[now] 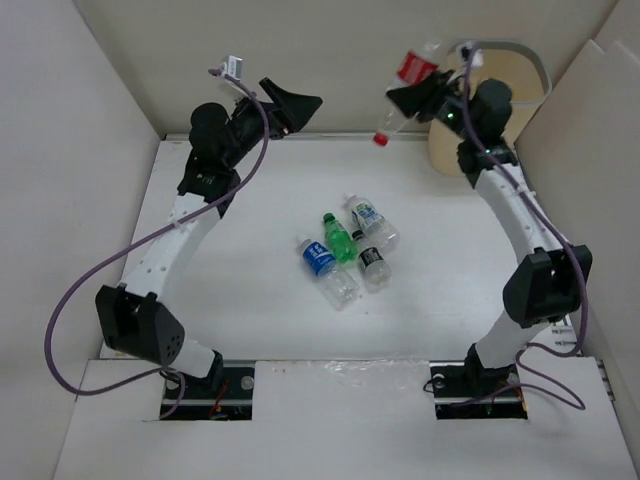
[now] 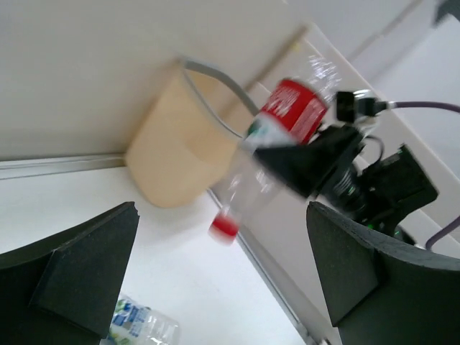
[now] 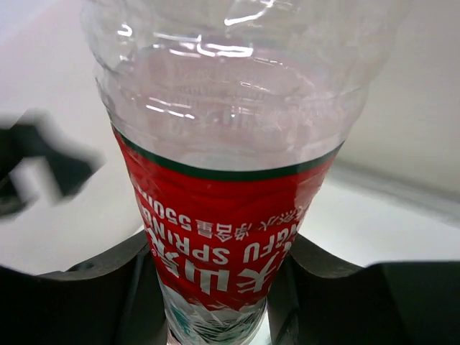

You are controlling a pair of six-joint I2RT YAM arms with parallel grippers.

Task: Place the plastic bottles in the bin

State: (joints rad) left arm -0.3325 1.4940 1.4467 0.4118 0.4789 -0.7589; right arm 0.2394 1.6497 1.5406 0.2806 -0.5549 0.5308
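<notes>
Red-labelled bottle (image 3: 228,215) sits clamped in the right gripper (image 1: 420,96), cap hanging down, held high just short of the bin (image 1: 530,57), ready for the drop, I'd say. Left gripper (image 1: 297,104) gapes wide, empty. Remaining bottles (image 1: 338,240) lie clustered mid-table (image 1: 450,260).

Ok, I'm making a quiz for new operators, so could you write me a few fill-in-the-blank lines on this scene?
1. The right gripper is shut on a bottle with a ___ label.
2. That bottle's cap points ___.
3. The left gripper is ___ and holds nothing.
4. Counting the green bottle, ___ bottles lie on the table.
Missing words: red; down; open; four.
</notes>
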